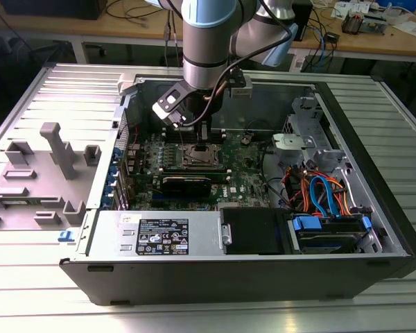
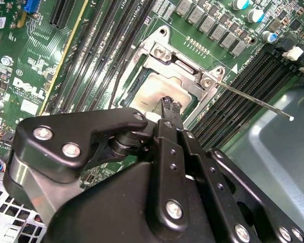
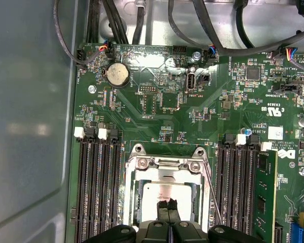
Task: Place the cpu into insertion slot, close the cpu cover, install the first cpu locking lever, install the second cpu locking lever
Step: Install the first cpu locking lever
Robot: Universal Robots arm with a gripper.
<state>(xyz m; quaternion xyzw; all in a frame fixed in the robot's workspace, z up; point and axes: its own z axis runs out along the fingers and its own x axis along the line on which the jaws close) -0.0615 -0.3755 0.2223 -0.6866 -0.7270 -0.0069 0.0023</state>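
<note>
Exterior view's left: grey fixtures (image 1: pixel 55 149) on the ribbed table top (image 1: pixel 76 90), well apart from the work. Centre: open case (image 1: pixel 215 277) with the green board (image 1: pixel 246 184) on its floor. The arm (image 1: pixel 208 41) hangs from above, and the gripper (image 1: pixel 196 143) is low over the middle of the board. Exterior view's right: drive cage (image 1: pixel 305 118) and orange and blue cables (image 1: pixel 319 194), well apart from the gripper

Both wrist views: the cpu (image 3: pixel 162 192) sits in the slot (image 3: pixel 128 195), silver top up. The cover (image 3: pixel 164 174) lies down over it, with the cpu showing through its window. Fingertips (image 2: pixel 168 107) are drawn together, narrow, with nothing seen between them. They are at the cpu top; cannot tell whether they touch it. One thin lever (image 2: pixel 253 101) stands free from the socket corner, angled out over the memory slots (image 3: pixel 99 192), not latched. Memory slots flank the slot on both sides
</note>
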